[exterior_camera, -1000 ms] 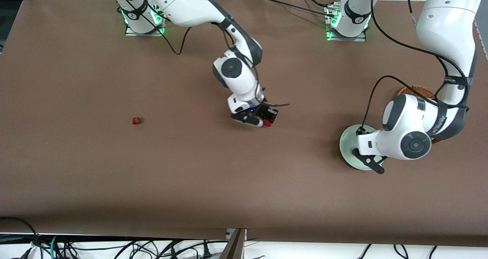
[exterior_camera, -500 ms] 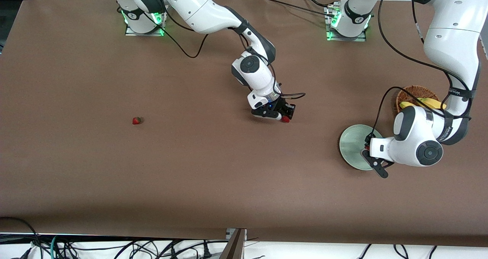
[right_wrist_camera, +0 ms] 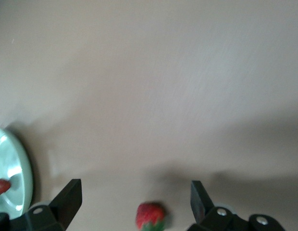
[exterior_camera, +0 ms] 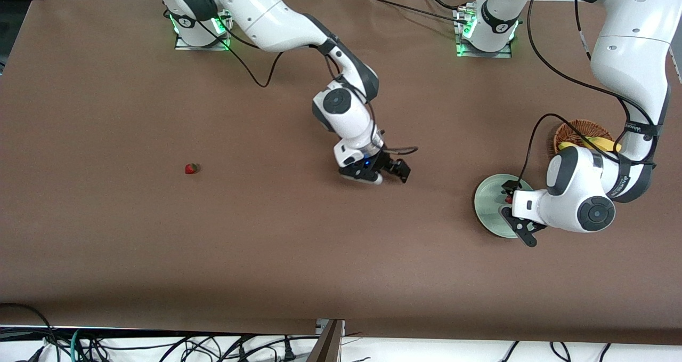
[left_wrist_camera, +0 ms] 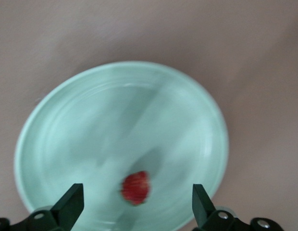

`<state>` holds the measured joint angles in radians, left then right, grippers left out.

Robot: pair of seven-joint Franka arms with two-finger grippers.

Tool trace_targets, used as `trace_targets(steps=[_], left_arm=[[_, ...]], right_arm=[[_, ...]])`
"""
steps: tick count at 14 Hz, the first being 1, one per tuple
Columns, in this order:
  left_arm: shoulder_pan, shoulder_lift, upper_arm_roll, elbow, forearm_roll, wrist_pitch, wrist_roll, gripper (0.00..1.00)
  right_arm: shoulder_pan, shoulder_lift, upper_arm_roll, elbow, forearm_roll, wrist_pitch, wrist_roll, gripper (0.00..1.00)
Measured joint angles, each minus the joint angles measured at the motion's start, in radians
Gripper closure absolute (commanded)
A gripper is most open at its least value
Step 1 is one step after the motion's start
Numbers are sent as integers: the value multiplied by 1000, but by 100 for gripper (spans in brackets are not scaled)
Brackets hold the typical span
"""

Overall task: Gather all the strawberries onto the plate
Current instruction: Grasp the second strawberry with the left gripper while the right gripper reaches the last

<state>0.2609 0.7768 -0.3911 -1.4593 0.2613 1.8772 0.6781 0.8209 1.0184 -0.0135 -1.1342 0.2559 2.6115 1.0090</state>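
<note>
The pale green plate [exterior_camera: 487,204] sits toward the left arm's end of the table. My left gripper [exterior_camera: 516,211] hovers over it, open. One strawberry [left_wrist_camera: 136,187] lies in the plate [left_wrist_camera: 91,120] between the spread fingers of that gripper [left_wrist_camera: 136,192], just released. My right gripper [exterior_camera: 391,175] is open, low over the middle of the table. A second strawberry [right_wrist_camera: 150,216] lies on the cloth between the fingers of that gripper [right_wrist_camera: 136,188]; the front view hides it. A third strawberry [exterior_camera: 190,168] lies alone toward the right arm's end.
A brown wicker basket [exterior_camera: 578,133] holding a banana [exterior_camera: 591,143] stands beside the plate, farther from the front camera, partly covered by the left arm. The right wrist view shows the plate's edge [right_wrist_camera: 17,166] off to one side.
My right gripper carried a strawberry toward the plate, then opened; the berry now lies on the cloth. My left gripper shifted over the plate, where a strawberry now shows.
</note>
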Motion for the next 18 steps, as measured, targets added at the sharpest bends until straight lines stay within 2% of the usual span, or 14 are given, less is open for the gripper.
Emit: trace_targets(steps=[3, 6, 9, 11, 13, 15, 18], left_arm=[[-5, -17, -81, 0, -12, -27, -163, 0], [-30, -18, -166, -2, -27, -36, -418, 0], [-125, -18, -178, -5, -32, -31, -696, 0], [-204, -15, -178, -15, -32, 5, -940, 0], [-266, -8, -176, -57, -31, 87, -1188, 0], [-294, 1, -172, -120, -30, 190, -1341, 0], [-292, 6, -165, -207, -30, 313, -1428, 0]], right_arm=[[-134, -118, -1, 8, 0, -340, -216, 0], [-260, -204, -7, 6, -1, -677, -440, 0], [-363, -224, -58, -5, -5, -910, -644, 0], [-391, -224, -142, -31, -28, -983, -777, 0], [-395, -224, -238, -85, -47, -991, -913, 0], [-398, -224, -313, -149, -48, -981, -1001, 0], [-400, -238, -347, -253, -49, -892, -1032, 0]])
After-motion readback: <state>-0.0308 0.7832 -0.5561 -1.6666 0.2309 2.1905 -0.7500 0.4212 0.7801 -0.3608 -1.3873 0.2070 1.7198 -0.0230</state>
